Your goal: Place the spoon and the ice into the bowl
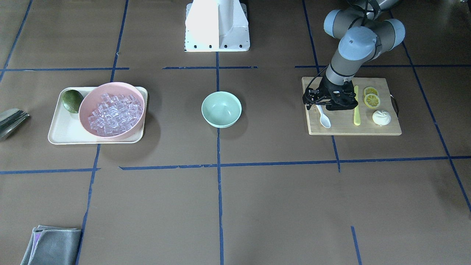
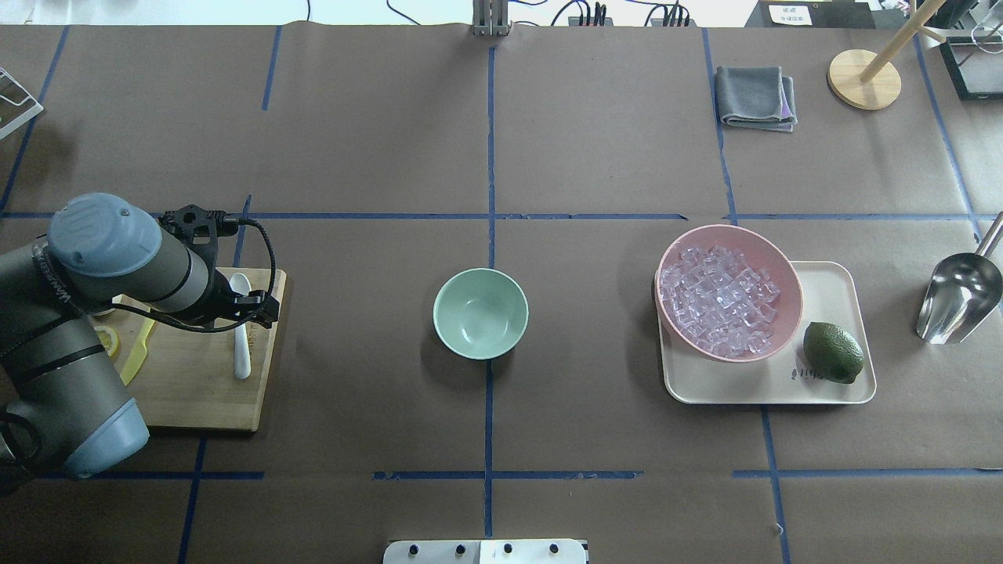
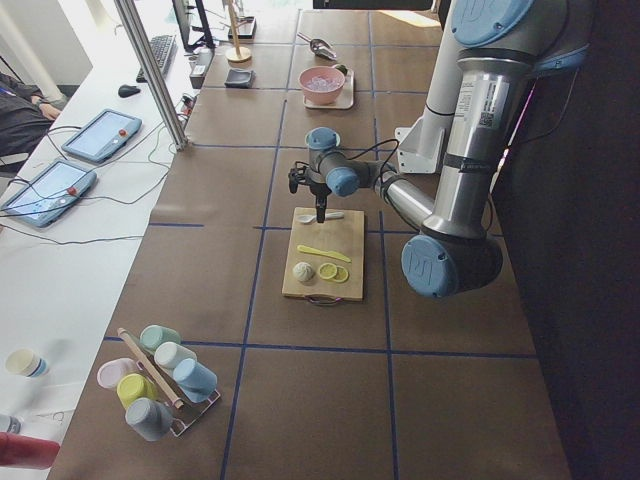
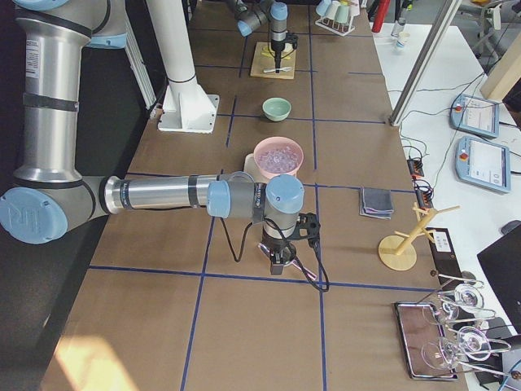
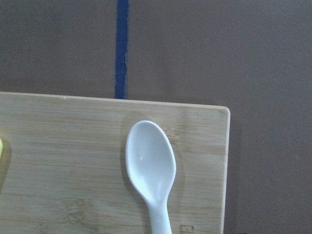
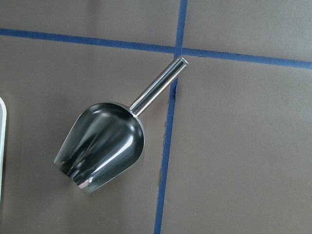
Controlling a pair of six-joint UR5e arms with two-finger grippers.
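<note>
While the brown paper-covered table (image 2: 595,157) carries a rectangular bamboo cutting board (image 2: 204,392) at the robot's left and a cream rectangular tray (image 2: 831,298) with a wide pink bowl (image 2: 772,258) at its right, the small round mint-green bowl (image 2: 480,313) stands between them, well apart from both. Near a shiny steel scoop (image 6: 105,146) lying on the paper beside the tray hangs the right gripper (image 4: 279,265), its jaws wide open. The left gripper (image 2: 243,307) sits low over the handle of the small white plastic spoon (image 1: 324,120), which lies flat on the board; it is still wide open. The small clear ice cubes (image 2: 721,301) are heaped in the pink bowl.
</note>
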